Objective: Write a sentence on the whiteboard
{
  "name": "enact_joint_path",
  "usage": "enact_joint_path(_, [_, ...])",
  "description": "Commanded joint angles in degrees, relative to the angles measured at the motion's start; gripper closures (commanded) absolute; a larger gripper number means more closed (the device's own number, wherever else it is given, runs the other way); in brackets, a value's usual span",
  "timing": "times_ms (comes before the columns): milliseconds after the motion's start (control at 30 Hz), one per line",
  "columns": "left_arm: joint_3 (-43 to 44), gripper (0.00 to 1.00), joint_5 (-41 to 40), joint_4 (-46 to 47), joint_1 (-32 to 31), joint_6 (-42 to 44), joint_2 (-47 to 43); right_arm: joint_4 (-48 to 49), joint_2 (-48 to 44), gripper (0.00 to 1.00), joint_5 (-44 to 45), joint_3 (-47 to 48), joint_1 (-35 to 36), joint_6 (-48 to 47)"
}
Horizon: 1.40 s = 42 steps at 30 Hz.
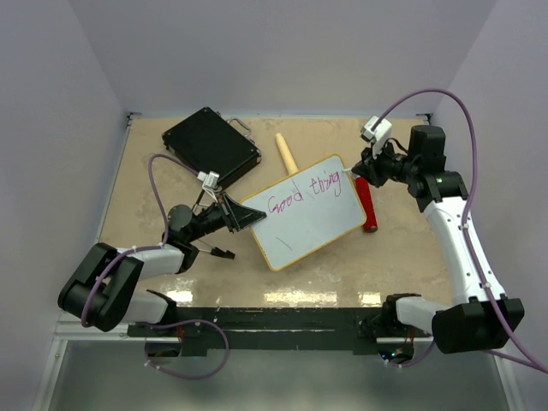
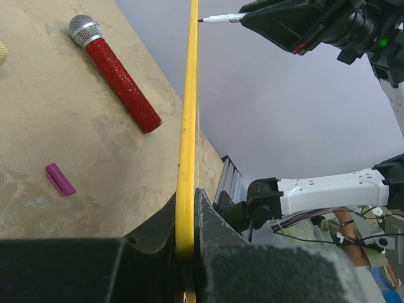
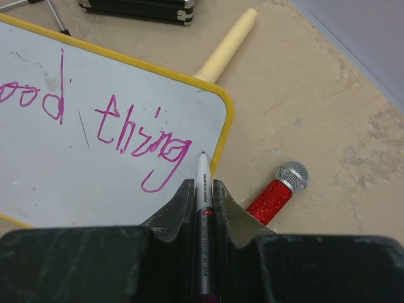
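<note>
The whiteboard [image 1: 312,224] lay askew at the counter's middle, its sentence [image 1: 304,195] reading "Good thing". The left gripper [image 1: 250,216] pinched its left corner, likely to steady it; the right gripper [image 1: 363,174], clamped on a marker [image 3: 202,173], held the tip beside "thing", poised to continue

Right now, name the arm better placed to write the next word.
Right: the right gripper holds the marker, tip by the whiteboard beside "thing"; the left gripper only clamps its frame.
</note>
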Motion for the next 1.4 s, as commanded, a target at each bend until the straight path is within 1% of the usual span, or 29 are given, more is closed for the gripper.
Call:
enact_joint_path(0, [0.85,1.00,-0.14,8.74,0.13,-1.32,-1.84,1.45,0.74,1.00,0.86,-0.09,-0.16,-0.29])
enact_joint_path(167, [0.77,1.00,-0.14,8.74,0.13,-1.32,-1.75,2.24,1.18,1.00,0.34,-0.18,-0.16,-0.02])
enact_joint_path(433, [0.94,1.00,-0.05,8.92,0.13,-1.50,-1.49,2.33,1.62,1.00,-3.53,-0.01,-0.08,-0.29])
enact_joint_path(633, [0.94,1.00,-0.14,8.92,0.13,-1.59,-1.49,1.89,1.71,1.00,-4.85,-0.09,0.01,-0.73])
enact_joint_path(1033, [0.94,1.00,-0.31,8.83,0.21,-1.41,-1.49,-1.53,1.01,1.00,-0.72,-0.45,0.01,-2.13])
enact_joint_path(1367, [1.03,1.00,-0.22,8.83,0.13,-1.50,-1.67,-1.88,-0.14,1.00,2.80,-1.32,-0.07,-2.13])
